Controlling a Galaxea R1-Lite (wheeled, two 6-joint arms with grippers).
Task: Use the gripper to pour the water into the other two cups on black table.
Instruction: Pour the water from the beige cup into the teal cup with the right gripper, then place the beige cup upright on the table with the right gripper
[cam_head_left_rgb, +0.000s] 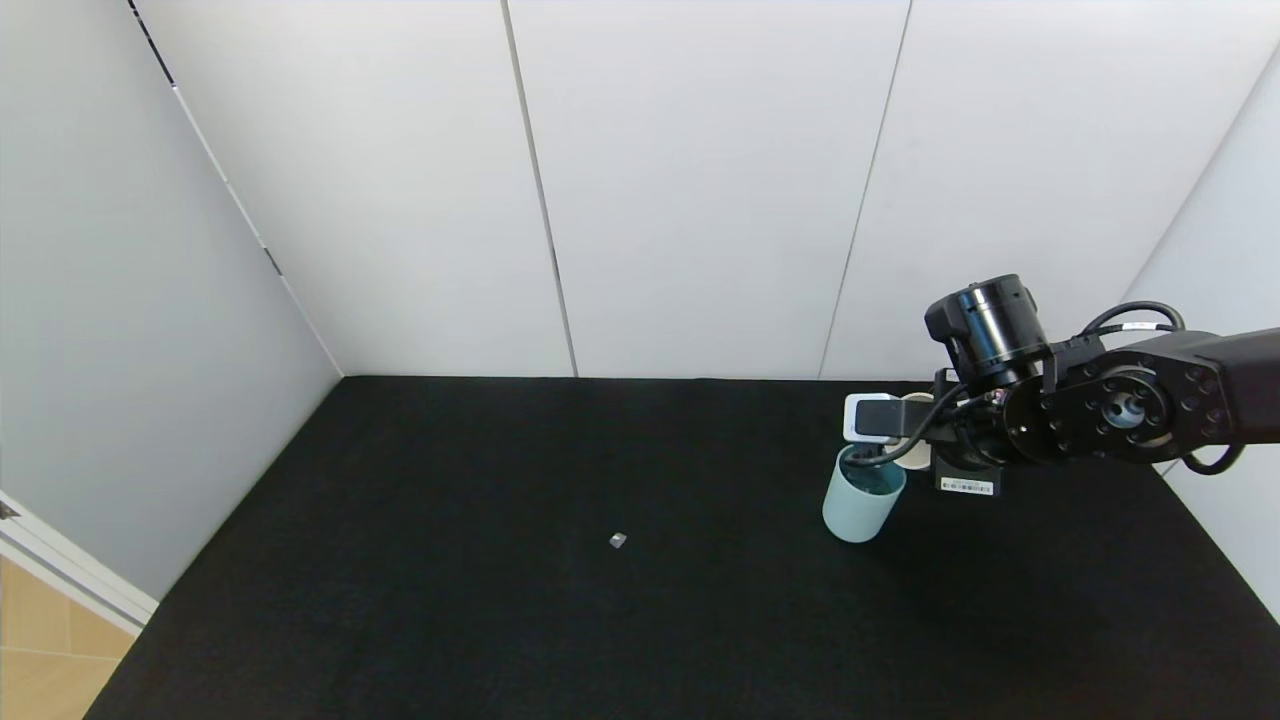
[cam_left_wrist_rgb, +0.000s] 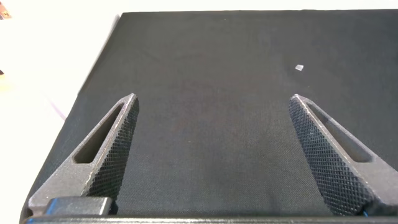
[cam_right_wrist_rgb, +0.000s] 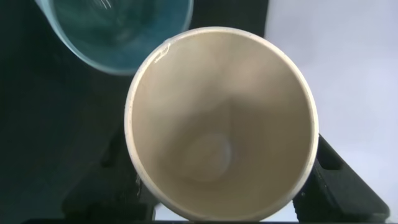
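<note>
My right gripper (cam_head_left_rgb: 915, 445) clamps the cream cup (cam_right_wrist_rgb: 221, 124), tipped over the teal cup (cam_head_left_rgb: 862, 494). Left gripper (cam_left_wrist_rgb: 211, 152) wide open, empty.

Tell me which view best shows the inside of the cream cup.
The right wrist view: it looks straight into the cream cup, held tilted over the teal cup. The head view shows only its rim behind the arm; the left wrist view shows none.

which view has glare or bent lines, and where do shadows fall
Head view: wall seams bow outward, wide-angle distortion; a soft shadow lies on the black table right of the teal cup. Right wrist view: the cream cup fills the frame, a shadow inside it. Left wrist view: far edge washed out.
</note>
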